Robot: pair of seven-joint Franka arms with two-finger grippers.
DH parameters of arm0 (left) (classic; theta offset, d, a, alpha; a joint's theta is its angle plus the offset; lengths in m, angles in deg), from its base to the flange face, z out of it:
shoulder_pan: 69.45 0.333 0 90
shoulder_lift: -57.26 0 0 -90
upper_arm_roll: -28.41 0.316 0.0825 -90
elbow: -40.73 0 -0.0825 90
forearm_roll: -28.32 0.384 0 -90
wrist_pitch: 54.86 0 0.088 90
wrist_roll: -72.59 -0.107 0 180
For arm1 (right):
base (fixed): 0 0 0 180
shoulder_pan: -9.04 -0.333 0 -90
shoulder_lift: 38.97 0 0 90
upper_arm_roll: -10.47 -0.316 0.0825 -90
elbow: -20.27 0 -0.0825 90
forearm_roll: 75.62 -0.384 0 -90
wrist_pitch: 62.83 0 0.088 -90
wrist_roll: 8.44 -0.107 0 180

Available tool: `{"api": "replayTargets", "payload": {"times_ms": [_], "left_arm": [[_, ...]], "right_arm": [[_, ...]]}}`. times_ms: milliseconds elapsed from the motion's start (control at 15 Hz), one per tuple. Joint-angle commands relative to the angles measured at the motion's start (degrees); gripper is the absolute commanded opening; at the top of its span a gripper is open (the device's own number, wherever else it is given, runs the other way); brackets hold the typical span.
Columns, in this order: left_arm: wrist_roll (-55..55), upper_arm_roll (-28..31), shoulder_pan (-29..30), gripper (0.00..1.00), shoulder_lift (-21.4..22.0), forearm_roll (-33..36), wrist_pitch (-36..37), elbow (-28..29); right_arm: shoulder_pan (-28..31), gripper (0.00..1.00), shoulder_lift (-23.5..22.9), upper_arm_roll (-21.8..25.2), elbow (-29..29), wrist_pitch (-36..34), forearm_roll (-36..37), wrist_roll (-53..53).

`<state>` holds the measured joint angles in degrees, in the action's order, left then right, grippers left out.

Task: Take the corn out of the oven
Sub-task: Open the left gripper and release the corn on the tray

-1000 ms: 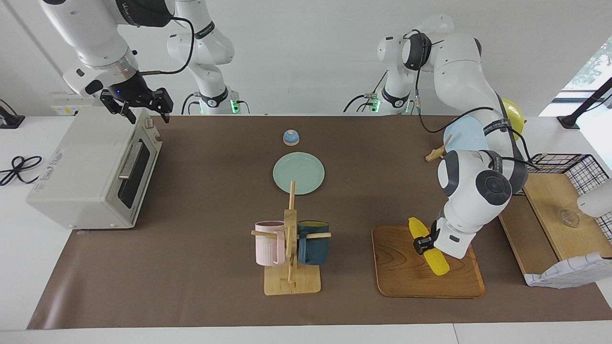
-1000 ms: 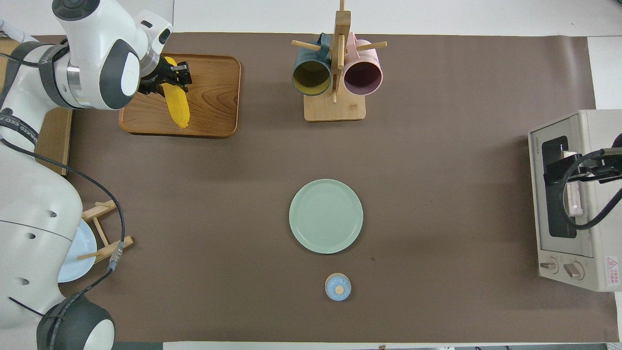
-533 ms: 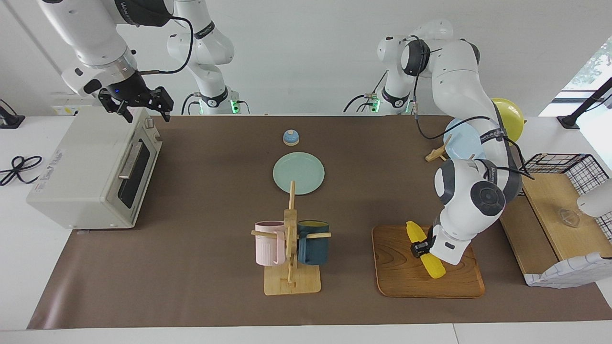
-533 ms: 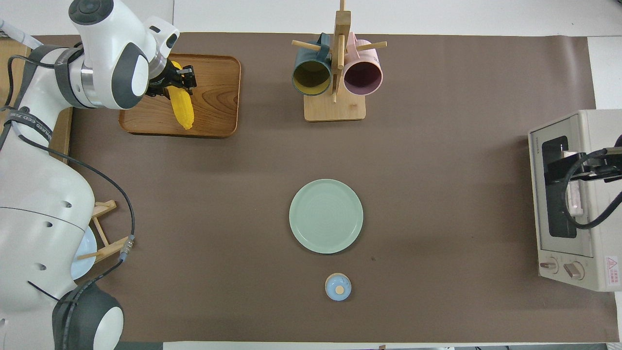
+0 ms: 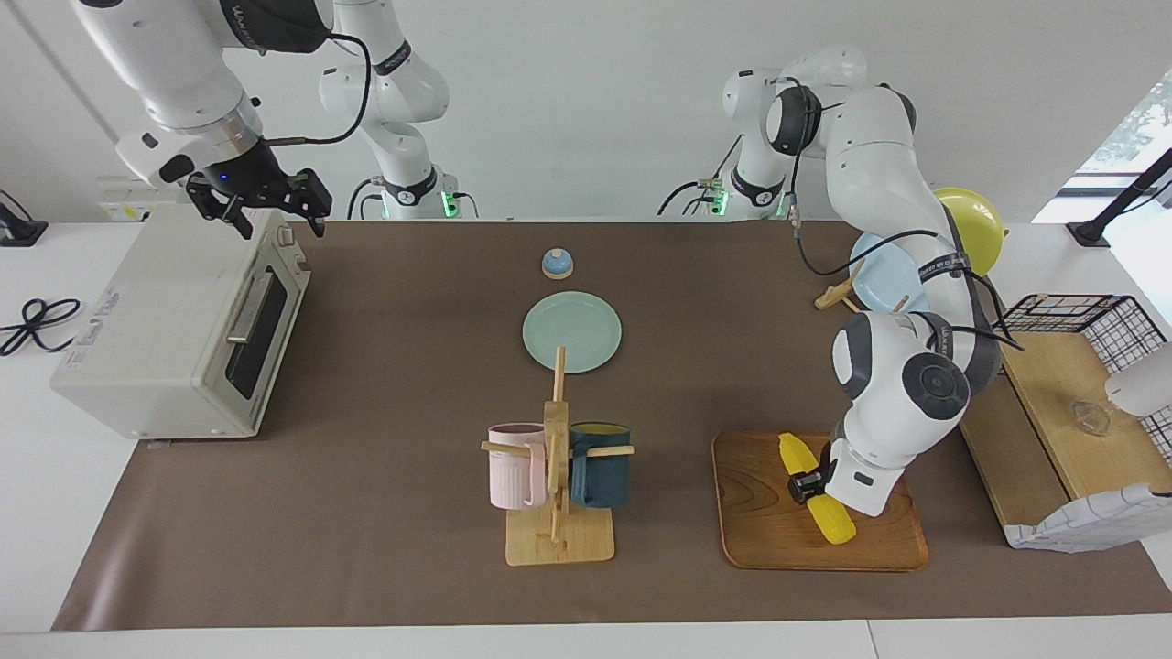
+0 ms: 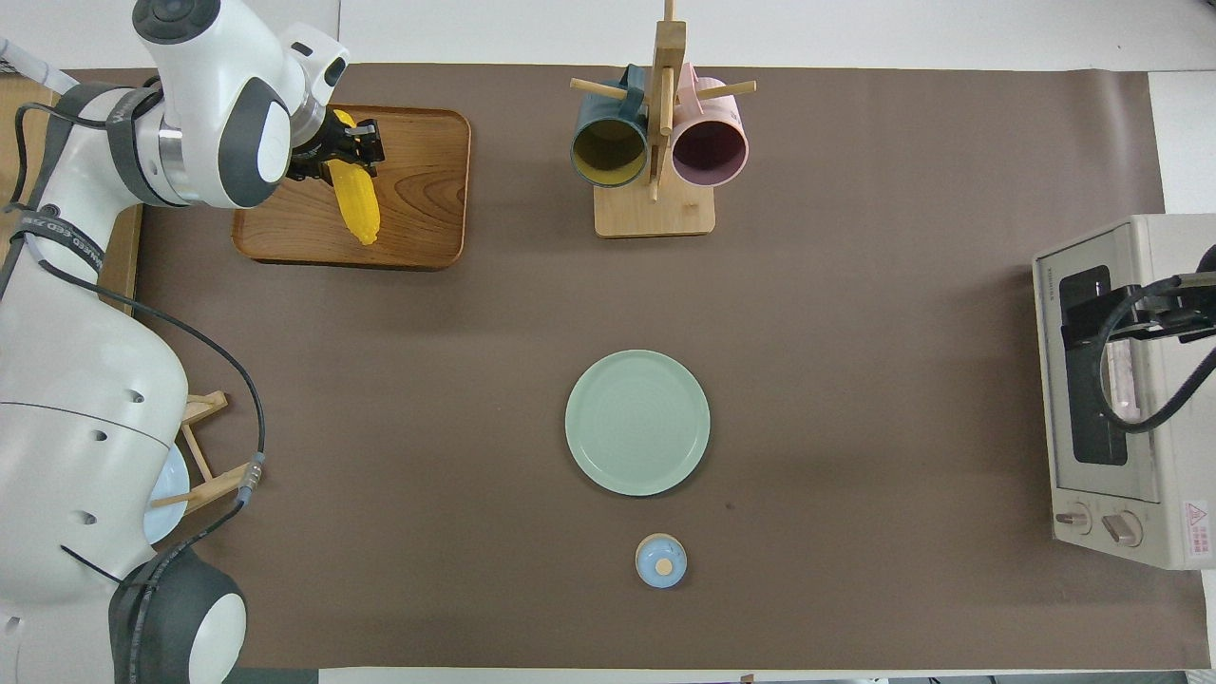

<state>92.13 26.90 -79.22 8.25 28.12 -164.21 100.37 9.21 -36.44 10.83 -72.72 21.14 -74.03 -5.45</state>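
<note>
The yellow corn (image 5: pixel 821 506) is out of the oven, tilted and low over the wooden tray (image 5: pixel 760 531), at the left arm's end of the table. My left gripper (image 5: pixel 805 483) is shut on its upper half; this also shows in the overhead view, with the left gripper (image 6: pixel 348 154), the corn (image 6: pixel 356 199) and the tray (image 6: pixel 418 190). The off-white oven (image 5: pixel 174 320) stands at the right arm's end with its dark glass door shut; it also shows in the overhead view (image 6: pixel 1173 285). My right gripper (image 5: pixel 271 207) hangs open and empty above the oven's top edge.
A wooden mug rack (image 5: pixel 557 513) with a pink mug (image 5: pixel 515 465) and a dark blue mug (image 5: pixel 601 463) stands beside the tray. A green plate (image 5: pixel 572 331) and a small blue bell (image 5: pixel 557 264) lie mid-table. A plate stand (image 5: pixel 884 275) and a wire basket (image 5: pixel 1099 320) are near the left arm.
My left gripper has lowered the corn toward the tray. My right gripper has drifted slightly up and away from the oven's door edge.
</note>
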Motion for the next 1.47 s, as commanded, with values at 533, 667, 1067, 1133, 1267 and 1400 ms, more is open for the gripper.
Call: {"api": "replayTargets", "payload": {"times_ms": [533,667,1067,1133,1267,1400], "left_arm": [[-0.12,0.1,-0.17,1.0,9.52,-0.68,13.09,0.21],[-0.29,0.1,0.79,1.0,16.89,-0.41,14.15,6.16],[-3.88,0.63,1.59,1.0,31.06,-0.33,21.52,15.25],[-5.03,0.54,2.2,1.0,32.82,-0.41,23.45,15.68],[-5.3,0.63,2.21,1.0,37.82,-0.41,24.61,19.62],[-5.48,0.54,2.03,1.0,43.88,-0.41,24.7,25.59]], "right_arm": [[-0.34,1.0,-0.69,1.49,1.23,-1.97,0.16,1.14],[-0.25,1.0,-0.51,1.57,1.14,-1.88,0.16,1.05],[0.72,1.0,1.25,1.4,1.4,-1.62,-2.56,0.79],[0.89,1.0,1.25,1.49,1.32,-1.62,-2.56,0.79],[0.98,1.0,1.25,1.66,1.49,-1.44,-2.3,0.35],[0.89,1.0,1.25,1.58,1.4,-1.27,-1.86,0.35]]}}
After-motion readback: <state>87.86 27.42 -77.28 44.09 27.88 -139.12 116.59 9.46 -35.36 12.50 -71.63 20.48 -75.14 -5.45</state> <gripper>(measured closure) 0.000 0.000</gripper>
